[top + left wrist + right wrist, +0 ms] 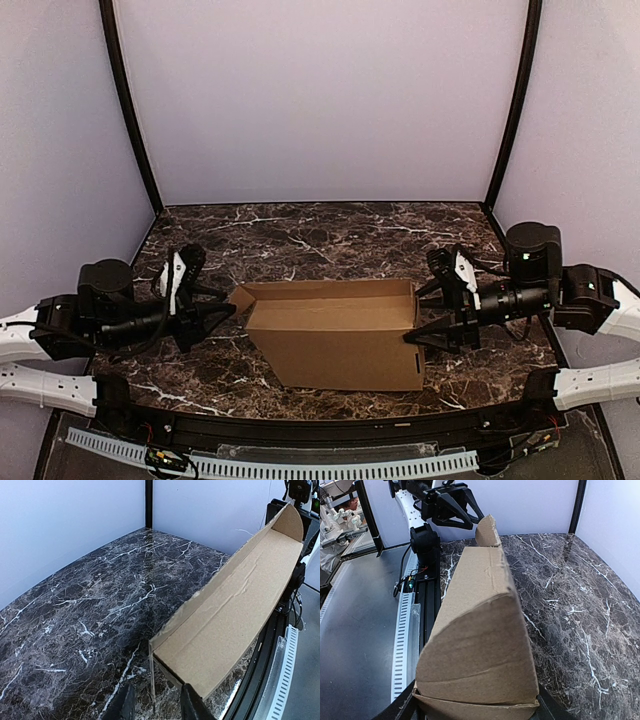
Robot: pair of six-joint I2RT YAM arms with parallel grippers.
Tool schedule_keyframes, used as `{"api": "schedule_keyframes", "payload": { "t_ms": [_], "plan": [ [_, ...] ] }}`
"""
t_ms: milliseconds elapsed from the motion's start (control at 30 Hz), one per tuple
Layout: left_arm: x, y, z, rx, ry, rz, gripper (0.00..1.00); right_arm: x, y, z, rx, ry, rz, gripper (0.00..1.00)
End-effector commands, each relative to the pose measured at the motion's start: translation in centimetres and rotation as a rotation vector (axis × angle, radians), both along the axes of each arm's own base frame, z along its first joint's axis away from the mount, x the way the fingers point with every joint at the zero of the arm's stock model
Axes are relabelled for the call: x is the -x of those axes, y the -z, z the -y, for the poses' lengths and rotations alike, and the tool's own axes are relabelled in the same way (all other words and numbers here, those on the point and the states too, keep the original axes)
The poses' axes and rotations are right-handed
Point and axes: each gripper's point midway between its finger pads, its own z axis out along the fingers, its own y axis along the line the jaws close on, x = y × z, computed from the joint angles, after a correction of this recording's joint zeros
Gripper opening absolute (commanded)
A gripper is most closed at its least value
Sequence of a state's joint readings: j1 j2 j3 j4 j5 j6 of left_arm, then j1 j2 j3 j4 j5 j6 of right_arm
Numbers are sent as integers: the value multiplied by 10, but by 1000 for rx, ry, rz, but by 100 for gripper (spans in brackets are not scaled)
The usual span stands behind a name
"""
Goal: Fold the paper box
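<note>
Closest to us, a white slotted strip (320,465) runs along the near edge, and the two arm bases sit at its ends. Just beyond it the paper box (340,340) is held up above the dark marble table (330,240), in the middle of the near half. It is a long brown carton lying left to right, open along its top. We see its plain inner wall from the left wrist and a rounded end flap (480,645) from the right wrist.

The left gripper (226,304) reaches in from the left at the box's left end. Its fingers (125,702) stand apart, and between them a thin side flap (152,670) shows edge-on, with marble visible on either side of it.

The right gripper (418,315) comes in from the right and straddles the box's right end, its jaws pinching the cardboard across its width. The far half of the table lies well apart from both arms
</note>
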State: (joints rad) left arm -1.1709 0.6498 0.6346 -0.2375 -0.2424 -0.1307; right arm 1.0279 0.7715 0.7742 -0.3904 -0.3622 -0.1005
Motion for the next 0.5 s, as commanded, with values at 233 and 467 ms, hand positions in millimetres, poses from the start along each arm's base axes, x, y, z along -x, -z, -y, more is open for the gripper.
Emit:
{"api": "schedule_keyframes", "payload": {
  "t_ms": [233,467],
  "plan": [
    [7,3,14,-12,64,-30,18,1,-27,-3,-80,-14,49,41],
    [9,1,23,11,89,-44,4,2,-25,-3,-80,-15,43,41]
  ]
}}
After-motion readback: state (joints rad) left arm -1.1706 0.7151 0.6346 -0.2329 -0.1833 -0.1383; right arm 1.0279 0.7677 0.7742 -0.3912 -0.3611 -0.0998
